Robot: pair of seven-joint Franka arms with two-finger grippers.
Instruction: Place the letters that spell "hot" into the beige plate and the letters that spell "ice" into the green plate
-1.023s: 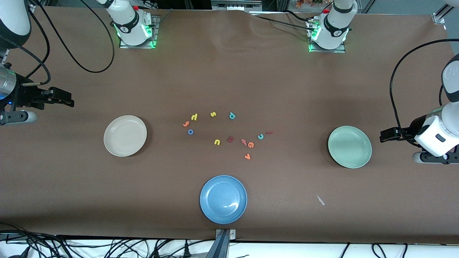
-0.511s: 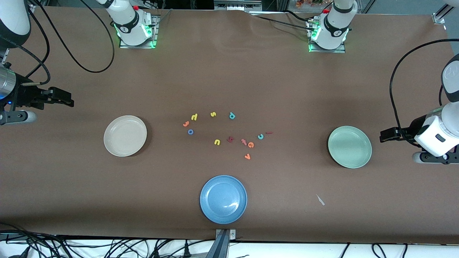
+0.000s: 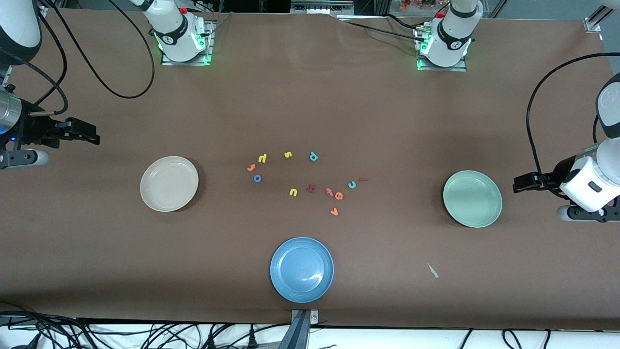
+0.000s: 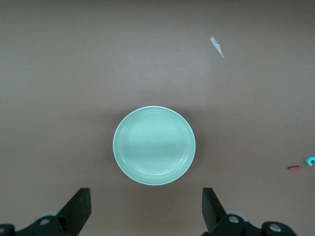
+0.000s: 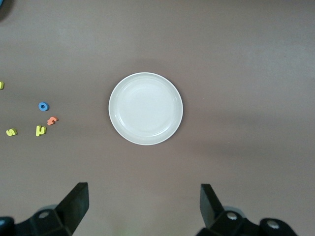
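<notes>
- Nearest the front camera sits the blue plate [image 3: 302, 269], nothing to do with the job.
- Farther back, mid-table, the letters are scattered: orange e [image 3: 339, 196], teal c [image 3: 352, 184] and dark red i [image 3: 363, 180] toward the left arm's end; blue o [image 3: 257, 178], orange t [image 3: 251, 167] and yellow h [image 3: 262, 158] toward the right arm's end.
- The green plate [image 3: 472, 198] lies just beside the left gripper [image 3: 518, 183], which hangs wide open, holding nothing.
- The beige plate [image 3: 169, 183] is near the right gripper [image 3: 94, 136], jaws spread too, gripping zilch.
- Both arms wait at their table ends, well apart from the letters.
</notes>
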